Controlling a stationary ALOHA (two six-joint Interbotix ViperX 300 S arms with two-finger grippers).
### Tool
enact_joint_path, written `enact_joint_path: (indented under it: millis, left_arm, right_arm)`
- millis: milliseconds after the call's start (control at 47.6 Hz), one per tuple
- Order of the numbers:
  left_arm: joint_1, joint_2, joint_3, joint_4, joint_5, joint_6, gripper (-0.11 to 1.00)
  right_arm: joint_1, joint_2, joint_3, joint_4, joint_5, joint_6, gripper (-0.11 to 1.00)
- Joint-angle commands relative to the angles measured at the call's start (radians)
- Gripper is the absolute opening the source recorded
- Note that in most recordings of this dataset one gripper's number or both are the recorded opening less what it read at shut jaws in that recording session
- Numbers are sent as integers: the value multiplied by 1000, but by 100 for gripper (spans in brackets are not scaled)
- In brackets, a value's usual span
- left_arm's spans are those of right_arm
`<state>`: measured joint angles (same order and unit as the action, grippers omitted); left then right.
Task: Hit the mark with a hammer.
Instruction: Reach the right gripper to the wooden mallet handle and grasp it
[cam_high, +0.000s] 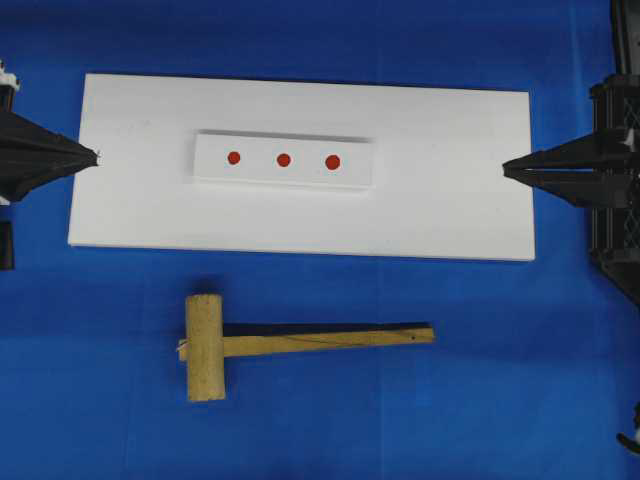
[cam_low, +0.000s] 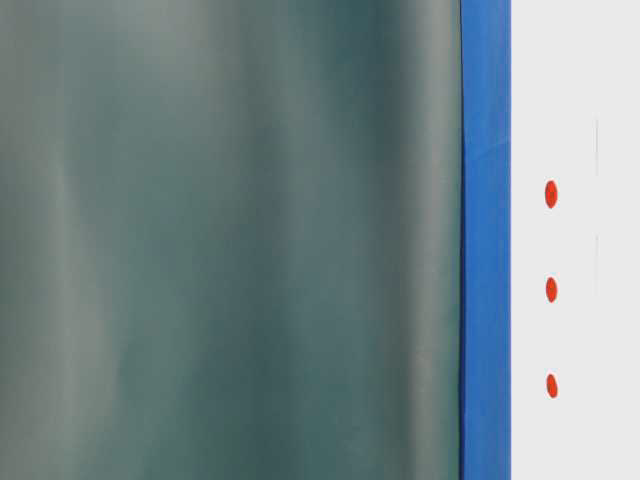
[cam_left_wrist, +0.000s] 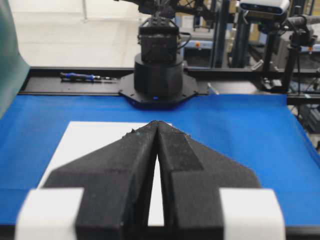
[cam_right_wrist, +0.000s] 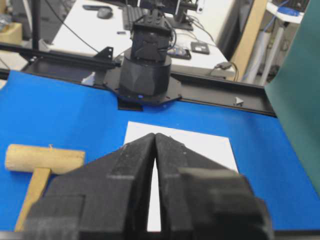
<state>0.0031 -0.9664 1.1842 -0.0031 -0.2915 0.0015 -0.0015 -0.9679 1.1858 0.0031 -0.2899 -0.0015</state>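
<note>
The hammer (cam_high: 205, 347), a light tan wooden mallet, lies flat on the blue cloth below the white board, head at the left and handle (cam_high: 330, 341) running right. In the right wrist view the hammer (cam_right_wrist: 44, 158) shows at the left edge. Three red marks sit in a row on a small raised white block (cam_high: 284, 160): left mark (cam_high: 233, 157), middle mark (cam_high: 283, 159), right mark (cam_high: 332, 162). My left gripper (cam_high: 97, 156) is shut with nothing in it at the board's left edge. My right gripper (cam_high: 505, 169) is shut and empty over the board's right end.
A large white board (cam_high: 300, 220) lies on the blue cloth (cam_high: 450, 380) and carries the block. In the table-level view a dark green sheet (cam_low: 230, 240) fills most of the picture, with the red marks (cam_low: 551, 290) at the right. The opposite arm's base (cam_left_wrist: 159, 75) stands beyond the board.
</note>
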Motion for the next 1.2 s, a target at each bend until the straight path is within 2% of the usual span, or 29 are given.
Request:
enact_joint_path:
  millis: [0, 126, 357, 525, 651, 861, 924, 1050, 1176]
  left_arm:
    - [-6, 3, -21, -3, 15, -6, 0]
    - [-6, 3, -20, -5, 26, -8, 0]
    - [-6, 3, -20, -5, 29, -8, 0]
    - [-6, 3, -18, -5, 41, -9, 0]
    - [-6, 2, -18, -5, 41, -9, 0]
    - [-6, 2, -17, -5, 41, -9, 0]
    - [-6, 2, -17, -5, 41, -9, 0]
    - [-6, 0, -15, -5, 41, -8, 0]
    - [-6, -2, -11, -5, 41, -8, 0]
  right_arm:
    - [21, 17, -35, 0, -2, 6, 0]
    - [77, 66, -75, 5, 48, 9, -6]
    - [179, 227, -169, 14, 75, 57, -6]
    - [204, 370, -229, 15, 75, 104, -1]
    - [202, 477, -265, 15, 77, 153, 15]
    - [212, 664, -316, 34, 55, 187, 79]
    - [219, 733, -331, 49, 12, 187, 91]
    - [238, 864, -365, 83, -94, 187, 87]
    - [250, 976, -408, 127, -153, 187, 88]
